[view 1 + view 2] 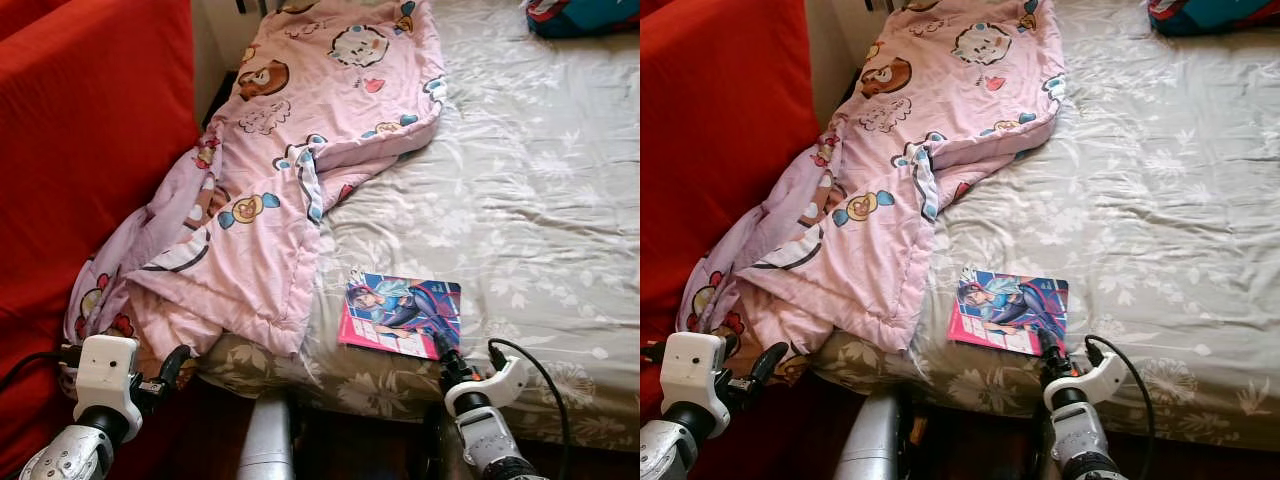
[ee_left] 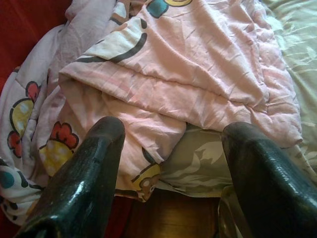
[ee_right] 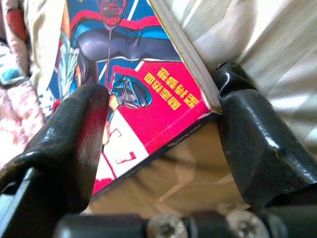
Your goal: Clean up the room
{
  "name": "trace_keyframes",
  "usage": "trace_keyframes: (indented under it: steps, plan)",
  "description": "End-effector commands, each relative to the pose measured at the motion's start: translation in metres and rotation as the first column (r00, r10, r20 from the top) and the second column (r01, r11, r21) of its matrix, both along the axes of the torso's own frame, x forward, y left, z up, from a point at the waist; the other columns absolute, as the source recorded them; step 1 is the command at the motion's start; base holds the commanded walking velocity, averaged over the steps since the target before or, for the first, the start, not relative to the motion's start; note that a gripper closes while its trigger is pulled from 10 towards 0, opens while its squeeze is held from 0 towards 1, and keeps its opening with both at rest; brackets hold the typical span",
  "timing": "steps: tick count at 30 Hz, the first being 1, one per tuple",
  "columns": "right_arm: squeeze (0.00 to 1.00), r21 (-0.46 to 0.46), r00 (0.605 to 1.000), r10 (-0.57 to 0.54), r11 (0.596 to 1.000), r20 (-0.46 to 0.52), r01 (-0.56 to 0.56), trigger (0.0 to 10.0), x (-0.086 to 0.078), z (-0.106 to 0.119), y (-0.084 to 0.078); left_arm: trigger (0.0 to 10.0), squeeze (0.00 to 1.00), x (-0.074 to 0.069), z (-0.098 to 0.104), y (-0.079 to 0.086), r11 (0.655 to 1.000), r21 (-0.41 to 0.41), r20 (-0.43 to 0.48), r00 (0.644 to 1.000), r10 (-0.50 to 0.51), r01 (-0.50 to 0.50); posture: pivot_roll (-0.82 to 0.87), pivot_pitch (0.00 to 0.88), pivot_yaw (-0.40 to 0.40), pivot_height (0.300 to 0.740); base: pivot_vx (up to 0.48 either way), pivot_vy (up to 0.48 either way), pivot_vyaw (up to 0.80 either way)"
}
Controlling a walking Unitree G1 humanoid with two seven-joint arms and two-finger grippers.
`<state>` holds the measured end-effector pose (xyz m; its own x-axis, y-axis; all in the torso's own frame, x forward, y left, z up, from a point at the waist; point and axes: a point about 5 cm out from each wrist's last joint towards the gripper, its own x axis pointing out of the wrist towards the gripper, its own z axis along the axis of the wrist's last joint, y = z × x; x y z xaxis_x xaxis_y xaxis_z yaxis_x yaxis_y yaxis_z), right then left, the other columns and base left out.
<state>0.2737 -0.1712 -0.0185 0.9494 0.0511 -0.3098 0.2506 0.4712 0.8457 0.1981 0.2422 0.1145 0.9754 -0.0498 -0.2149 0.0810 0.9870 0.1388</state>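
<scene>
Reaching over the near edge of the bed (image 1: 560,200), your right gripper (image 3: 163,124) is straddling the near right corner of the comic book (image 1: 402,314), fingers spread with one lying over the cover and the other beside the page edge, not yet pinching. That corner is lying close to the mattress edge, so it is probably the easiest place to grab. Your left gripper (image 2: 171,163) is hovering spread before the pink blanket (image 1: 300,150), which is spilling off the near left of the bed against the red sofa (image 1: 90,130).

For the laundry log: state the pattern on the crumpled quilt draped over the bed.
Pale pink quilt printed with cartoon animals; clearest in the left eye view.
</scene>
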Motion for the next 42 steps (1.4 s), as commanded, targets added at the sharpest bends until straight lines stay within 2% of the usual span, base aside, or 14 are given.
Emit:
trace_keyframes:
  steps: [1,6,10,12,14,22,24,26,28,37,38,39,42]
  plan:
    - [0.0,0.104,0.996,0.087,0.991,-0.017,-0.085,10.0,-0.004,-0.006,0.029,10.0,0.0,-0.005,0.003,0.006,1.0,0.027,-0.006,1.0,0.014,-0.013,0.4,0.251,0.151,0.593,0.0,0.0,0.0]
    - [0.0,0.148,0.995,0.096,0.984,0.001,-0.095,10.0,-0.003,-0.004,0.032,10.0,0.0,-0.005,0.003,0.003,0.999,0.042,-0.008,1.0,-0.004,0.004,0.39,0.253,0.152,0.593,0.0,0.0,0.0]
    - [0.0,0.17,0.999,0.022,0.985,-0.035,-0.015,10.0,-0.007,-0.008,0.025,10.0,0.0,-0.007,0.003,0.002,0.999,0.045,-0.009,1.0,-0.01,0.01,0.4,0.264,0.151,0.593,0.0,0.0,0.0]
    - [0.0,0.219,0.995,-0.078,0.971,-0.068,0.091,10.0,-0.012,-0.013,0.013,10.0,0.0,-0.009,0.004,0.001,0.999,0.05,-0.01,1.0,-0.015,0.015,0.41,0.266,0.155,0.593,0.0,0.0,0.0]
    - [0.0,0.213,0.992,-0.087,0.971,-0.095,0.105,10.0,-0.016,-0.016,0.011,10.0,0.0,-0.011,0.006,0.001,0.998,0.053,-0.01,1.0,-0.015,0.015,0.41,0.279,0.162,0.593,0.0,0.0,0.0]
    - [0.0,0.299,0.997,-0.066,0.952,-0.03,0.072,10.0,-0.01,-0.009,0.022,10.0,0.0,-0.014,0.009,0.004,0.998,0.064,-0.014,1.0,-0.016,0.017,0.43,0.286,0.173,0.593,0.0,0.0,0.0]
    - [0.0,0.304,0.999,-0.035,0.952,-0.016,0.038,10.0,-0.007,-0.007,0.027,10.0,0.0,-0.015,0.011,0.005,0.998,0.067,-0.012,1.0,-0.017,0.017,0.43,0.287,0.177,0.593,0.0,0.0,0.0]
    - [0.0,0.299,0.998,0.058,0.952,0.032,-0.065,10.0,-0.002,-0.002,0.042,10.0,0.0,-0.014,0.014,0.007,0.997,0.073,-0.008,1.0,-0.016,0.017,0.43,0.287,0.177,0.593,0.0,0.0,0.0]
    - [0.0,0.309,0.996,0.076,0.947,0.038,-0.084,10.0,-0.001,0.0,0.046,10.0,0.0,-0.013,0.015,0.008,0.997,0.079,-0.003,1.0,-0.017,0.017,0.44,0.286,0.178,0.593,0.0,0.0,0.0]
    - [0.0,0.301,0.994,0.094,0.948,0.052,-0.106,10.0,0.003,0.003,0.05,10.0,0.0,-0.011,0.016,0.008,0.997,0.081,0.001,1.0,-0.01,0.01,0.43,0.272,0.17,0.593,0.0,0.0,0.0]
    - [0.0,0.301,0.994,0.094,0.948,0.056,-0.107,7.1,0.003,0.004,0.05,10.0,0.0,-0.01,0.015,0.008,0.997,0.081,0.002,1.0,-0.012,0.012,0.43,0.273,0.168,0.593,0.0,0.0,0.0]
    - [0.0,0.302,0.994,0.094,0.947,0.058,-0.107,0.0,0.004,0.004,0.049,10.0,0.0,-0.01,0.015,0.007,0.997,0.08,0.002,1.0,-0.014,0.013,0.43,0.272,0.166,0.593,0.0,0.0,0.0]
    - [0.0,0.306,0.992,0.097,0.945,0.077,-0.116,0.0,0.005,0.006,0.049,10.0,0.0,-0.009,0.014,0.006,0.997,0.08,0.003,1.0,-0.016,0.015,0.43,0.27,0.166,0.593,0.0,0.0,0.0]
